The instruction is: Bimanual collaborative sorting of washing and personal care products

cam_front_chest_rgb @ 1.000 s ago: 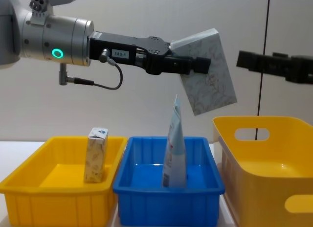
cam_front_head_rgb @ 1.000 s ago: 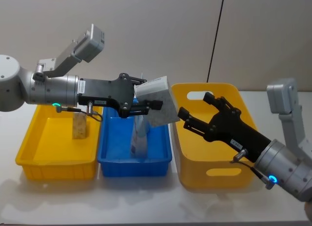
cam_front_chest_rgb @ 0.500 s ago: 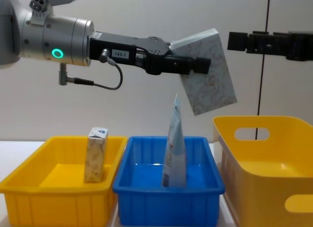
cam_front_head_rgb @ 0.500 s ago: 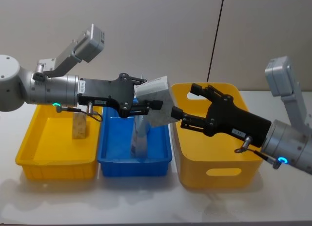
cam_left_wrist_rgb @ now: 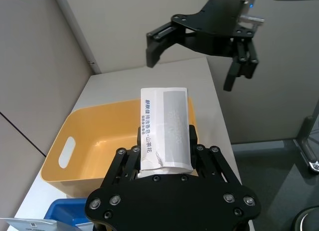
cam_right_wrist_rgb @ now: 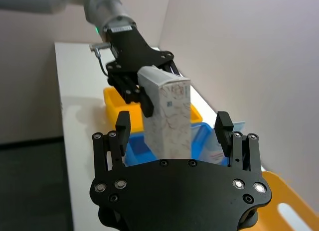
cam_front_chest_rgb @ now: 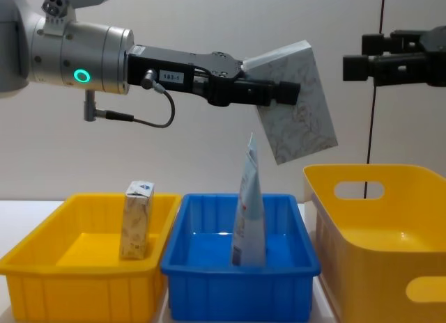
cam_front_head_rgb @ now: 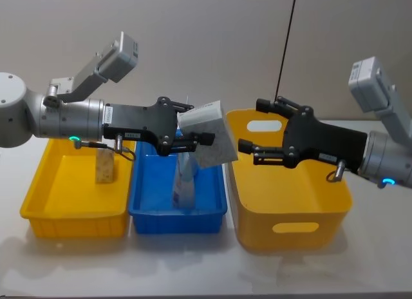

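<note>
On the left, a low yellow bin [cam_front_head_rgb: 74, 225] stands on the white desk [cam_front_head_rgb: 193, 267]. In it the small beige speckled carton [cam_front_head_rgb: 105, 167] with the blue top stands upright, near the middle of the right side of the bin.

Just to the right is the blue bin [cam_front_head_rgb: 177, 221]. A white squeeze tube [cam_front_head_rgb: 183, 186] with print stands in it, almost upright, with the thin end up.

Above the blue bin, the left pincer [cam_front_head_rgb: 195, 126] reaches to the right. Its fingers are pinching one end of the flat grey-white marbled box [cam_front_head_rgb: 212, 141]. The box is in the air and tilted. Its free end points to the right and down, over the border between the blue bin and the big yellow bin [cam_front_head_rgb: 257, 215]. The top of the tube is below the box and does not touch it.

On the right, the right pincer [cam_front_head_rgb: 251, 126] hangs over the big yellow bin at about the height of the box and points left toward it. Its fingers are spread wide. Their tips are near the right edge of the box, with a small gap between.
</note>
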You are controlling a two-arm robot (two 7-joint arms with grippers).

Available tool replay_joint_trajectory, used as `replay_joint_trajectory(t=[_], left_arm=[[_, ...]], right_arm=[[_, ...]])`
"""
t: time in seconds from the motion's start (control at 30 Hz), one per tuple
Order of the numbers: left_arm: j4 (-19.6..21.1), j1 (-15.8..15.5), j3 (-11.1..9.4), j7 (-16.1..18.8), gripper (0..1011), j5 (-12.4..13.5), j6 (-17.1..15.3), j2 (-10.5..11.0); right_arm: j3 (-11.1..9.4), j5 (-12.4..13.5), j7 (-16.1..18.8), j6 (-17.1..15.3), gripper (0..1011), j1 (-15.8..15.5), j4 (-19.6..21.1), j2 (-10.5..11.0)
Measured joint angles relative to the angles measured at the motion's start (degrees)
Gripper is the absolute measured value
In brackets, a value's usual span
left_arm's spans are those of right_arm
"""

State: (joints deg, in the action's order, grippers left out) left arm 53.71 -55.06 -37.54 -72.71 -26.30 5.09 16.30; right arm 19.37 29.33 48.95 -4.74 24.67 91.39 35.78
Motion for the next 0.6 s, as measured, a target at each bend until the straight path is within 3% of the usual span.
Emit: replay_joint_trajectory(t=[0.23,0.6], left_arm=[[0.0,0.0,0.0,0.0,390,0.0,0.0,0.0],[0.0,0.0,0.0,0.0,390,0.0,0.0,0.0]], right_arm=[[1.7,-2.4,3.0,4.3,1001,3.5,-4.1,0.7],[4.0,-3.6,5.0,6.2,1001,5.5,-6.3,0.6]])
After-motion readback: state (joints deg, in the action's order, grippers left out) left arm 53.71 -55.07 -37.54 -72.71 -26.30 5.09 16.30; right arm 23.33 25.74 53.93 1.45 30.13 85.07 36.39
